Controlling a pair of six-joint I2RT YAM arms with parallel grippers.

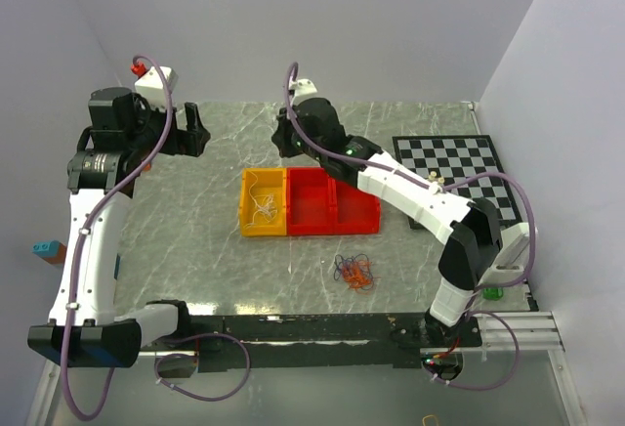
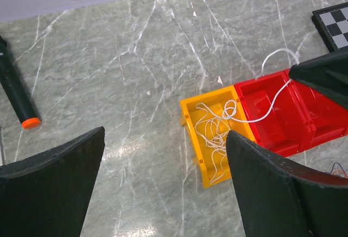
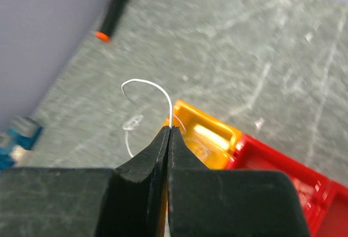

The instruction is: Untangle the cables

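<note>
White cables point(image 1: 260, 203) lie coiled in a yellow bin point(image 1: 245, 217). My right gripper point(image 3: 169, 130) is shut on one white cable point(image 3: 157, 87), pinched at the tips, above the bin's far edge point(image 3: 217, 128). In the left wrist view this cable point(image 2: 255, 118) runs from the coil point(image 2: 215, 133) up to the right gripper point(image 2: 296, 73). A small clump of orange-red and purple-blue cables point(image 1: 353, 271) lies on the table in front of the red bin point(image 1: 332, 219). My left gripper point(image 2: 166, 139) is open and empty, held high over the far left of the table point(image 1: 195, 131).
The red bin point(image 2: 272, 133) adjoins the yellow one on its right. A black marker with an orange tip point(image 2: 16, 95) lies at the far left. A checkerboard point(image 1: 459, 167) lies at the back right. A blue block point(image 1: 44, 247) sits off the table's left edge.
</note>
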